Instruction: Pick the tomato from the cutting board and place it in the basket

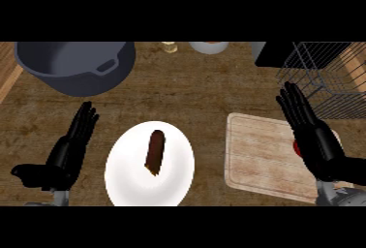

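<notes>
**Right hand over board, tomato mostly hidden**

We note the right hand (309,131) above the cutting board (261,155), fingers straight, holding nothing. The tomato (296,147) shows only as a red sliver at the hand's left edge, on the board's right side. The basket (325,80) stands just beyond the board, upper right. Left hand (68,145) rests open beside the plate (125,169).

Risks, as we judge them: the hand hides the tomato, so closing off-centre could nudge it rolling off the board's edge. On the carry, fingers could catch the basket's wire rim.
</notes>
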Controlling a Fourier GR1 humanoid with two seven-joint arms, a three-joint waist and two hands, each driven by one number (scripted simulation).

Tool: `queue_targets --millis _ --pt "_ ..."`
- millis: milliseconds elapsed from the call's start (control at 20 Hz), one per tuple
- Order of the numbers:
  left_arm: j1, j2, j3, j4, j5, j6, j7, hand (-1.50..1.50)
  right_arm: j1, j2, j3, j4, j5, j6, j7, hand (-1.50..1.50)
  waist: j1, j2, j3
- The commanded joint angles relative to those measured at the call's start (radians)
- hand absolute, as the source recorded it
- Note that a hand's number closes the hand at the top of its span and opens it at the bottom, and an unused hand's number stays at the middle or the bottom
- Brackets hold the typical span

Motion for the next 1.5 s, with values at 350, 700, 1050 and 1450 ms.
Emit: queue_targets --millis 350,700,1050,1450 --pt "0.088 0.038 -0.042 0.205 0.012 -0.013 0.259 0.00 -0.197 -0.113 0.072 -0.015 -0.198 0.606 -0.117 1.50 0.021 0.020 0.045" --pt "0.116 0.045 -0.011 0.202 0.024 -0.016 0.300 0.00 -0.083 -0.165 0.081 -0.036 0.100 0.547 -0.192 -1.50 -0.028 -0.001 0.040" --pt "0.104 0.021 -0.028 0.215 -0.001 0.013 0.298 0.00 -0.211 -0.474 -0.135 -0.061 0.336 0.471 -0.092 -1.50 -0.054 -0.003 0.038" --pt "0.129 0.063 0.010 0.212 0.025 -0.041 0.302 0.00 -0.327 -0.794 -0.302 -0.011 0.256 0.781 -0.079 -1.50 -0.031 -0.001 0.038"
